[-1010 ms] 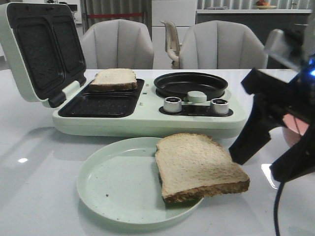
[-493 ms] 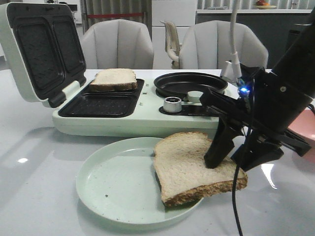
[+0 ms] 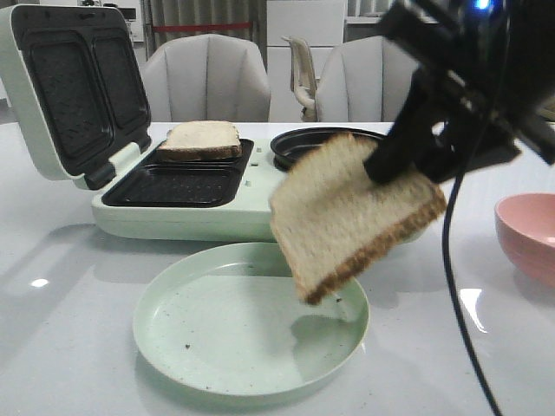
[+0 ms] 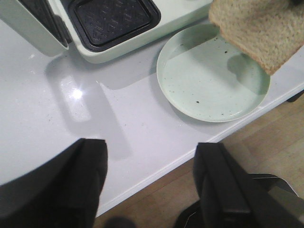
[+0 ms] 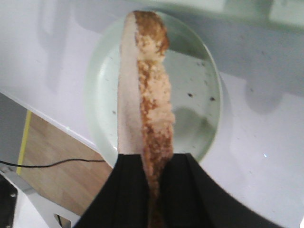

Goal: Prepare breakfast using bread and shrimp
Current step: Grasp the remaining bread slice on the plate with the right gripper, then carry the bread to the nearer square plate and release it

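One slice of bread [image 3: 347, 212] hangs tilted in the air above the pale green plate [image 3: 217, 338], pinched at its upper right edge by my right gripper [image 3: 408, 165]. The right wrist view shows that slice [image 5: 145, 85] edge-on between the black fingers of the right gripper [image 5: 153, 166], with the plate [image 5: 199, 95] below. A second slice of bread [image 3: 201, 139] lies on the far cooking plate of the sandwich maker [image 3: 260, 217]. My left gripper [image 4: 152, 152] is open and holds nothing, over the table's front edge. The shrimp is out of view.
The sandwich maker's lid [image 3: 69, 87] stands open at the left. A black round pan [image 3: 299, 147] sits on its right side, partly behind the held slice. A pink bowl [image 3: 529, 234] stands at the right edge. Two grey chairs are behind the table.
My right gripper came in from the right, closed on the slice lying on the plate and raised it. The plate now holds only crumbs.
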Available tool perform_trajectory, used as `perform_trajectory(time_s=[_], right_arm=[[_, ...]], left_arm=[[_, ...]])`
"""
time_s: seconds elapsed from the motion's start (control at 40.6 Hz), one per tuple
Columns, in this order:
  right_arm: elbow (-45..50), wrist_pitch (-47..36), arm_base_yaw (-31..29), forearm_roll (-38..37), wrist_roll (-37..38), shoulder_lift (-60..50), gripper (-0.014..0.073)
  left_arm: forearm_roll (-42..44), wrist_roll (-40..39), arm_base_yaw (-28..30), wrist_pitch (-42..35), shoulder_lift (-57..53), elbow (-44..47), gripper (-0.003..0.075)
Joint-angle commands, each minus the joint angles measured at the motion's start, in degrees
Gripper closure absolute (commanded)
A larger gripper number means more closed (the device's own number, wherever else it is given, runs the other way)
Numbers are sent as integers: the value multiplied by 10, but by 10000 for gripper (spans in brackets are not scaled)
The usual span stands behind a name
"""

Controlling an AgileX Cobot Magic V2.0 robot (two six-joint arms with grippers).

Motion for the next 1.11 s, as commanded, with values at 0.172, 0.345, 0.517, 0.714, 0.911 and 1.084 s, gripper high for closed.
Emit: perform_trajectory(time_s=[0.172,0.345,0.517,0.714,0.911,1.084], right_arm=[[-82,-147,63,138,-103,-2,559],[-145,-226,106,194,-106,86,559],[-235,-242,125,243,-106,196,559],[-339,-239,132,253,-106,306,456],[-368,-239,130,252,-106,342,113],[-368,-213,122,227,-114,331,78]], left_arm=[[11,0,-4,-34,-1,-16,265],[11,0,-4,-34,-1,-16,265],[11,0,-4,-34,-1,-16,265],[11,0,-4,-34,-1,-16,265],[11,0,-4,-34,-1,-16,265],[11,0,-4,-34,-1,-16,265]])
